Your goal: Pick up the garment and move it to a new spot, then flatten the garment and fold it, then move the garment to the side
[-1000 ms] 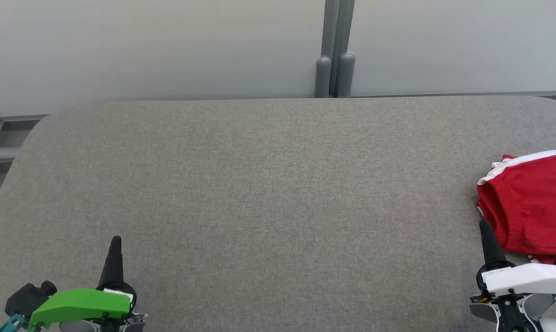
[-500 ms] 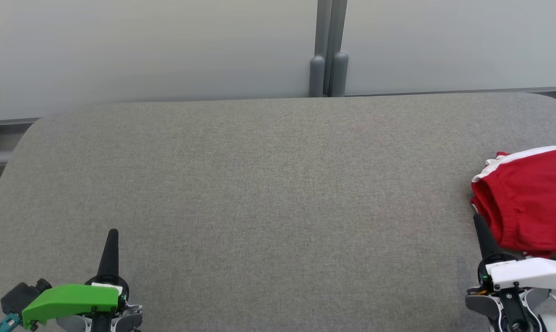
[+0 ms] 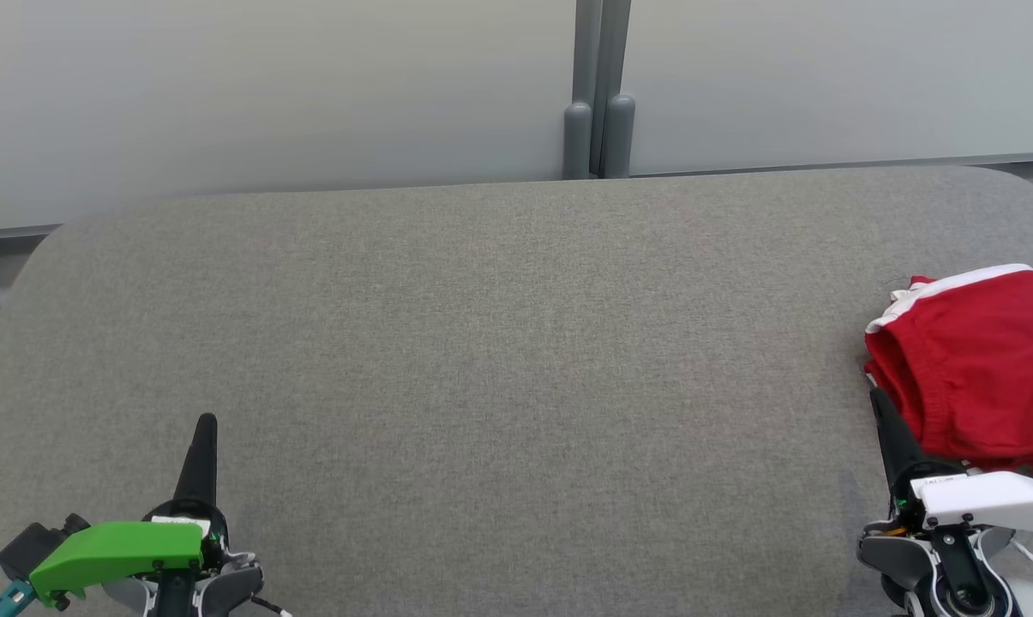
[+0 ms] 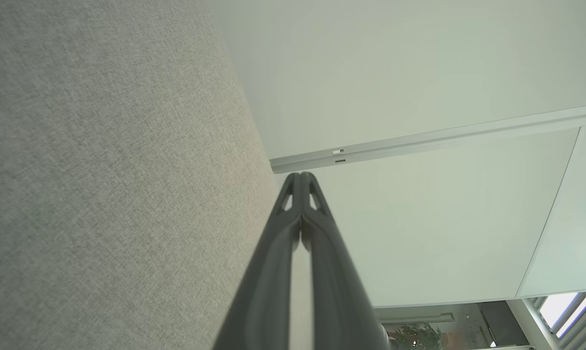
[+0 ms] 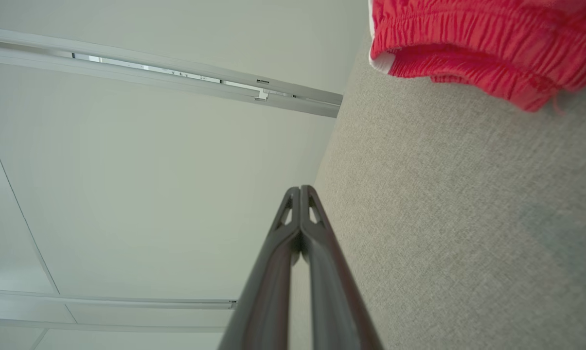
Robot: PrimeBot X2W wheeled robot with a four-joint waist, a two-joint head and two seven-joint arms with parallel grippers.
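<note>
The red garment (image 3: 979, 368) lies folded at the table's right edge in the head view, a white stripe along its far side, partly cut off by the frame. The right wrist view shows its gathered red waistband (image 5: 472, 39) at the top right. My right gripper (image 3: 878, 401) is shut and empty, its tip just left of the garment's near-left corner. My left gripper (image 3: 206, 422) is shut and empty at the lower left, far from the garment. Both wrist views show the fingers (image 4: 300, 176) pressed together (image 5: 300, 188).
The grey fabric-covered table (image 3: 499, 343) spans the head view, with rounded far corners. Behind it stands a pale partition wall with a grey post (image 3: 593, 128) at its seam.
The whole head view has shifted: the camera moved, sliding the table, post and garment leftward and up. Both grippers sit slightly higher in the picture. Nothing was gripped or released.
</note>
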